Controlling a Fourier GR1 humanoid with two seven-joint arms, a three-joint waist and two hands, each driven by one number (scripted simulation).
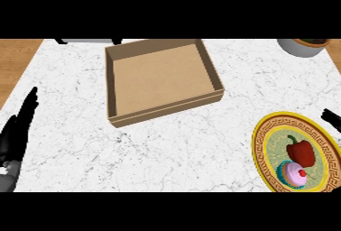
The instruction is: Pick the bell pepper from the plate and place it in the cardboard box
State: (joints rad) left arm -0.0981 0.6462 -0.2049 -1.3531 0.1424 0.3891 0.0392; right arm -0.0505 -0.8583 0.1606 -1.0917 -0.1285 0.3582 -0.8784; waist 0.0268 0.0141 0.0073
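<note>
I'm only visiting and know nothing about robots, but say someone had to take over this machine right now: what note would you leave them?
Left hand: open, resting at the counter's left edge, holding nothing.
Right hand: only fingertips show at the right edge, beside the plate; open or shut cannot be told.
Red bell pepper: lying on the yellow-rimmed plate, next to a cupcake.
Cardboard box: open and empty, at the counter's middle back.
Done: nothing yet.
Left: grasp the pepper, lift it, carry it left and set it in the box.

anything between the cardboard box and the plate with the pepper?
No. In the head view, only bare marble counter lies between the cardboard box and the plate holding the bell pepper.
</note>
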